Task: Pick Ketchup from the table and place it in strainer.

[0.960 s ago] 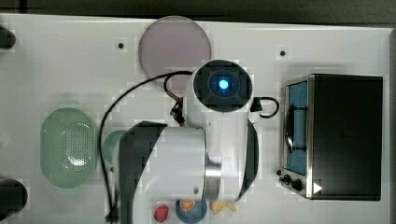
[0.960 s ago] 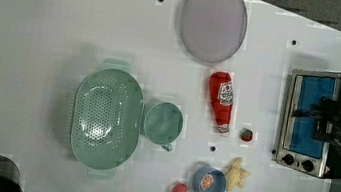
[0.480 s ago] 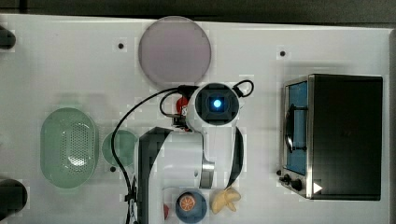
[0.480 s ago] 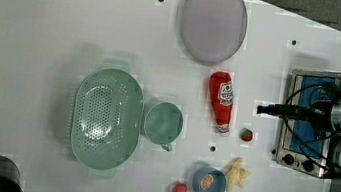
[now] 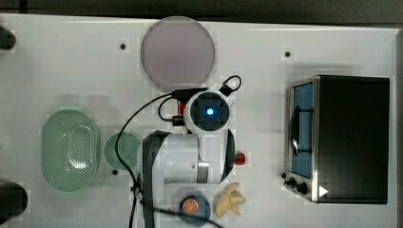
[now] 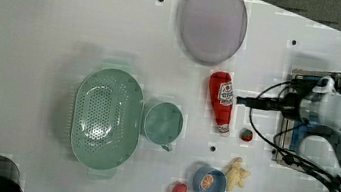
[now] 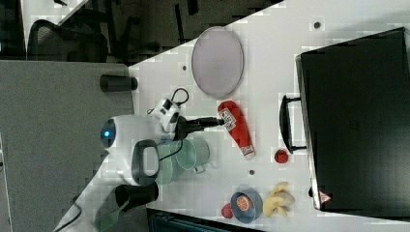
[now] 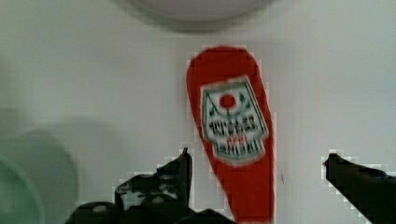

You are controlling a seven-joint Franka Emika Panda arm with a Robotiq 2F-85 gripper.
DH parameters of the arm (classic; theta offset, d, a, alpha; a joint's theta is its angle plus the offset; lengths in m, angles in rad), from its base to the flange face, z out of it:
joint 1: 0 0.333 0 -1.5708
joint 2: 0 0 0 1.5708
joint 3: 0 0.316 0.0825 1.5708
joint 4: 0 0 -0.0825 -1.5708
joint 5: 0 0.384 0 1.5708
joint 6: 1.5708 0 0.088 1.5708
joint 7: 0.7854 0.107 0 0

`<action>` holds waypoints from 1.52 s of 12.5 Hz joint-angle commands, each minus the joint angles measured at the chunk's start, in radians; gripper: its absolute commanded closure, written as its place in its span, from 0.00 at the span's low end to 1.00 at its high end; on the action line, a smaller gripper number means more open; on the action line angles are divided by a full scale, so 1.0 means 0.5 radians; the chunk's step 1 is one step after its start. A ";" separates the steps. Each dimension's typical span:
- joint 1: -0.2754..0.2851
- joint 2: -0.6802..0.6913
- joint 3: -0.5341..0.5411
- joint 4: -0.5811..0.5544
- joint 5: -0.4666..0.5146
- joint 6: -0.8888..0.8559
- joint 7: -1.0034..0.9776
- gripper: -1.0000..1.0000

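Wrist view shows my gripper [image 8: 257,161] spread wide, empty, straddling the ketchup bottle [image 8: 233,135], which lies flat on the table [image 6: 68,21]. I judge this the approach step. Next: descend, clamp, then carry to the strainer [image 6: 105,117] at the left view's left.

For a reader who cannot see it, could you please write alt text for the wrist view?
A red ketchup bottle with a white label lies on a white table, seen from directly above between the two dark, open jaws of the gripper, which do not touch it. A pale plate's edge and blurred green shapes sit at the picture's margins.
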 commanded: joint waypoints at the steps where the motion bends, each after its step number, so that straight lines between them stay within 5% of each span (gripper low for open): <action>1: 0.020 0.142 0.000 -0.080 -0.095 0.217 -0.128 0.00; 8: 0.021 0.467 -0.010 -0.085 -0.109 0.515 -0.123 0.00; 9: 0.021 0.482 -0.011 -0.085 -0.111 0.532 -0.123 0.04; 11: 0.022 0.485 -0.015 -0.086 -0.112 0.543 -0.124 0.29; 12: 0.024 0.475 -0.013 -0.085 -0.112 0.541 -0.124 0.39; 15: 0.021 0.384 -0.014 -0.069 -0.112 0.477 -0.107 0.39; 19: 0.020 -0.002 -0.009 0.024 -0.111 -0.086 -0.003 0.39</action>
